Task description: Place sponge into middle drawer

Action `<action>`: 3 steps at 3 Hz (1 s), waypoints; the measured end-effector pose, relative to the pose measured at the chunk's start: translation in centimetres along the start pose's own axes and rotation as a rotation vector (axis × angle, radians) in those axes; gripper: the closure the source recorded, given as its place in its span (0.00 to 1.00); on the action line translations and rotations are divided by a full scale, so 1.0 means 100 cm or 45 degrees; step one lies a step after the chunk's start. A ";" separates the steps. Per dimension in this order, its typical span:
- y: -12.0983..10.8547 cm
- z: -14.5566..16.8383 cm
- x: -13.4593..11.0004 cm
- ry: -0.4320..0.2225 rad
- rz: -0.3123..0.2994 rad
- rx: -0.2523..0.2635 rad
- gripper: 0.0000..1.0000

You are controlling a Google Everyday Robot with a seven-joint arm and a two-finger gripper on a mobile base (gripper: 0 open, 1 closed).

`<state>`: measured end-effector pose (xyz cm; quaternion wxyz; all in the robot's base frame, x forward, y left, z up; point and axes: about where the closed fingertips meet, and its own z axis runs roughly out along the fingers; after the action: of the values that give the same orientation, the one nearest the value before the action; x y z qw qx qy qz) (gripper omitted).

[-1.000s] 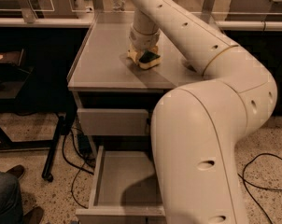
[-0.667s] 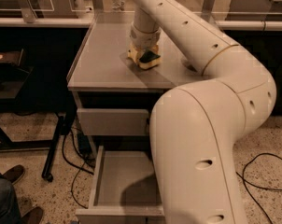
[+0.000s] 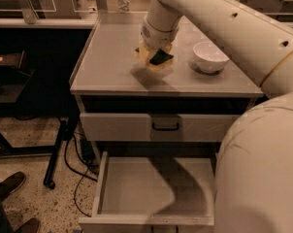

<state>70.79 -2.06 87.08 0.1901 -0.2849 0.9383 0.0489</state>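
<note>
The sponge [image 3: 155,58], pale yellow with a dark green layer, hangs a little above the cabinet top [image 3: 112,67] and casts a shadow on it. My gripper [image 3: 154,51] comes down from above and is shut on the sponge. The middle drawer [image 3: 137,188] is pulled out below, with a flat grey floor and low side walls. My arm covers the drawer's right part.
A white bowl [image 3: 210,56] stands on the cabinet top right of the sponge. A closed drawer front with a dark bar handle [image 3: 166,126] sits above the open drawer. Cables [image 3: 78,178] and a person's shoes [image 3: 10,184] are on the floor at the left.
The sponge has risen off the cabinet top in my gripper. The arm has swung aside, and the white bowl now shows beside the arm.
</note>
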 end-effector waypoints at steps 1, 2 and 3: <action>0.000 0.000 0.000 0.000 0.000 0.000 1.00; 0.011 -0.009 0.012 0.007 0.009 0.013 1.00; 0.036 -0.022 0.044 0.041 0.072 0.031 1.00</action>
<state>64.66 -1.76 87.32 0.1770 -0.2565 0.9494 0.0382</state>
